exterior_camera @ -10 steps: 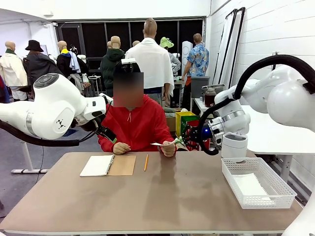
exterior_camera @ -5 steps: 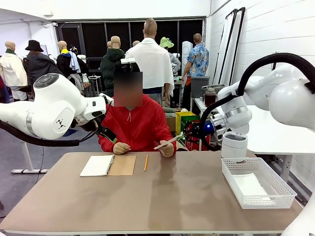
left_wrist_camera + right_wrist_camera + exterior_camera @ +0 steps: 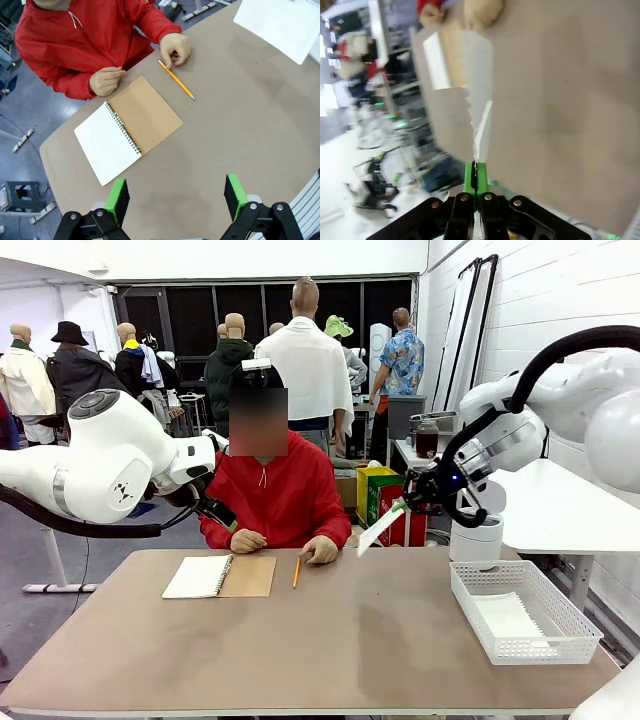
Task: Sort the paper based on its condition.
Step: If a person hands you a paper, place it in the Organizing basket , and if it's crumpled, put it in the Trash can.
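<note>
A smooth white sheet of paper [image 3: 379, 529] hangs in the air above the table's far right part, pinched at its upper corner by my right gripper [image 3: 404, 506], which is shut on it. The blurred right wrist view has the same paper [image 3: 476, 85] running up from the closed fingertips of that gripper [image 3: 475, 176]. Another sheet [image 3: 506, 618] lies flat in the white mesh tray [image 3: 575, 626]. High over the near table, my left gripper [image 3: 176, 199] is open and empty, and the held paper [image 3: 282, 24] appears at the top right of its view.
A spiral notebook [image 3: 220, 576] lies open on the far left of the table, with a yellow pencil [image 3: 296, 570] beside it. The person in red rests both hands [image 3: 321, 550] on the table's far edge. The tray sits at the right edge.
My right gripper has drawn the sheet out of the person's hand and carried it right and upward. The person's hand has dropped to the table by the pencil. The left arm is unmoved.
</note>
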Robot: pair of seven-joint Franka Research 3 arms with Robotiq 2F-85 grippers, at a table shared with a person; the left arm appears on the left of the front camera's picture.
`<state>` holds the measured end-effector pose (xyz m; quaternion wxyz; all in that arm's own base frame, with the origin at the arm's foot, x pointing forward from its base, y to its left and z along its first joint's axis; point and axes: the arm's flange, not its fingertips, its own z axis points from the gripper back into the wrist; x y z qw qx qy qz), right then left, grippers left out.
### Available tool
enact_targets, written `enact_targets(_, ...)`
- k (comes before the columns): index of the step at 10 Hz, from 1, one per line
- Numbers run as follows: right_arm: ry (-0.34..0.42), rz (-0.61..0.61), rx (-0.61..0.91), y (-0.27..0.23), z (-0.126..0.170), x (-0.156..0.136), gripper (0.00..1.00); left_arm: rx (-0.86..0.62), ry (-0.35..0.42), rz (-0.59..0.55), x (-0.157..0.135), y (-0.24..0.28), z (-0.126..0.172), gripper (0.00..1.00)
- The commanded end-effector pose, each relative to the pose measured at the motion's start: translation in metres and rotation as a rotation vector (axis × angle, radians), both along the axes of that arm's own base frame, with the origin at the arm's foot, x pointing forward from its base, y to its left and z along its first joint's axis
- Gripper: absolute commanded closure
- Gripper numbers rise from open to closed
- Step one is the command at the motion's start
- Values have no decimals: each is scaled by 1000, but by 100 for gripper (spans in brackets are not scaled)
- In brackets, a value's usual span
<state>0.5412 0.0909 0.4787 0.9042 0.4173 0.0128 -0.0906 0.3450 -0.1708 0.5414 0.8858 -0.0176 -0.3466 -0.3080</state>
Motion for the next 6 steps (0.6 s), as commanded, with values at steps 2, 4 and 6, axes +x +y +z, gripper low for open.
enact_targets(2, -154, 88, -192, -19, -3, -53, 100, -3, 4, -1, 0, 1, -1, 0)
enact_targets(4, -166, 94, -319, -35, -5, -61, 100, -3, 4, -1, 0, 1, -1, 0)
enact_targets(6, -145, 108, -264, -30, 1, -58, 100, -3, 4, -1, 0, 1, -1, 0)
